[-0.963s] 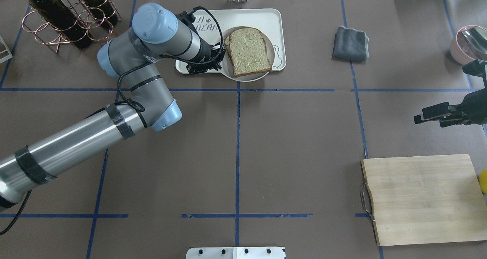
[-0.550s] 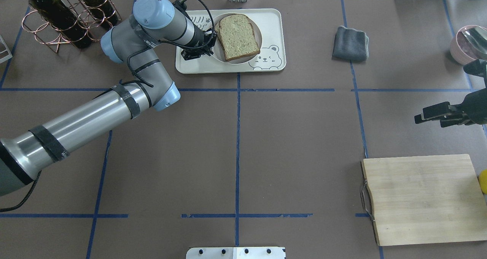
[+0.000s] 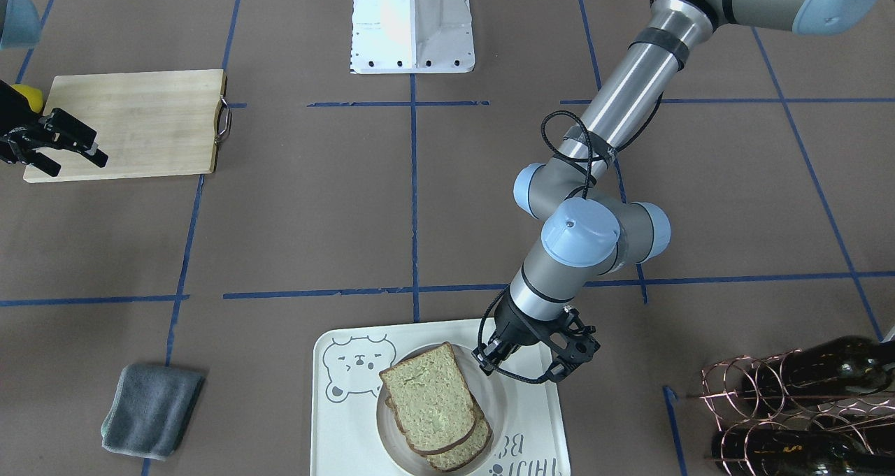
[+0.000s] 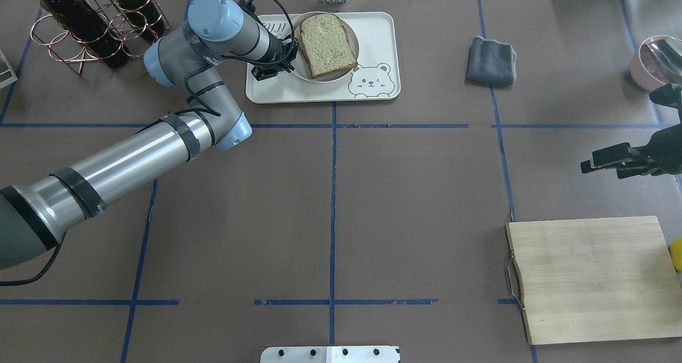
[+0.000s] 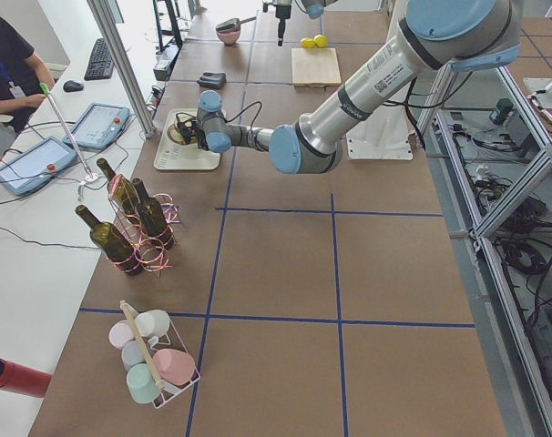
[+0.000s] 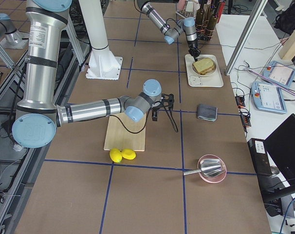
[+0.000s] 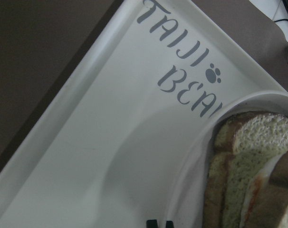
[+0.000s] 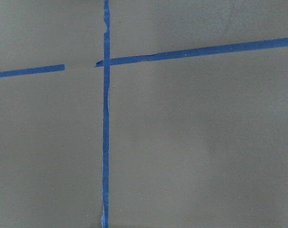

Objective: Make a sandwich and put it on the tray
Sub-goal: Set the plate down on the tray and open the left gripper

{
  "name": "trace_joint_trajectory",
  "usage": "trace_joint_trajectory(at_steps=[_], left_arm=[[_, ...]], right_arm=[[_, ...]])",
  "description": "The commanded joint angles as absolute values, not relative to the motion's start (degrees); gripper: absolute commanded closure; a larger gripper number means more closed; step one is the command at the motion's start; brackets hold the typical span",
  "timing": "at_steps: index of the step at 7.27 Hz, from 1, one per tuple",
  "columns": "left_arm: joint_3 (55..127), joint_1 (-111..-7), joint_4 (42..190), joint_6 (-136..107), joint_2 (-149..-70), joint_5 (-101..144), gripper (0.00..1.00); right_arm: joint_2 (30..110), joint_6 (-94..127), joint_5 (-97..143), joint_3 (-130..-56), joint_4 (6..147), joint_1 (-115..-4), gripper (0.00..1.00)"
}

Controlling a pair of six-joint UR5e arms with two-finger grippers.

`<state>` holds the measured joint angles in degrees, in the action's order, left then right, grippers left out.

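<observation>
Obs., tray area. The sandwich [image 4: 326,44] is seen on a small round plate [image 4: 319,77], and the plate is now set on the far middle of the tray [image 4: 277,88]. One second ago the same plate was recorded lower, overhanging the tray's near edge and covering the bear face [image 4: 370,80]. At 0.6 s ago it was partway up, and now the bear face is fully uncovered.

The left gripper [image 3: 488,364] is found at the plate's rim on the robot's left, having travelled with the plate towards the far edge. In the wrist view its fingertips [image 7: 151,222] are drawn almost together beside the rim, with the grey lettering [image 7: 182,66] just beyond. The rim is taken to be pinched, though the contact itself is cut off by the frame. A white layer with a reddish streak is noted between the slices.

The right gripper [image 4: 599,160] is parted and holds nothing. It is unchanged in place, above bare table beyond the cutting board [image 4: 591,277].
</observation>
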<state>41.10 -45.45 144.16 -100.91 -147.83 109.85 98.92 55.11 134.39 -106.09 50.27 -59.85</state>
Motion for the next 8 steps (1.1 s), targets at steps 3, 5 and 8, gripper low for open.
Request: trace_joint_trajectory(at_steps=[3,5,8], left_arm=[[41.0,-44.4,145.4,-100.7,-148.0,109.7,0.82],[41.4,-44.1,145.5,-100.4,-147.8,109.6,0.78],[53.7,-44.6,144.6,-97.4,-139.9,109.8,0.78]], right_arm=[[99.3,55.1,134.4,-106.0,50.3,-60.0,0.0],[99.4,55.1,134.4,-106.1,50.3,-60.0,0.0],[99.2,55.3,133.5,-105.9,50.4,-60.0,0.0]])
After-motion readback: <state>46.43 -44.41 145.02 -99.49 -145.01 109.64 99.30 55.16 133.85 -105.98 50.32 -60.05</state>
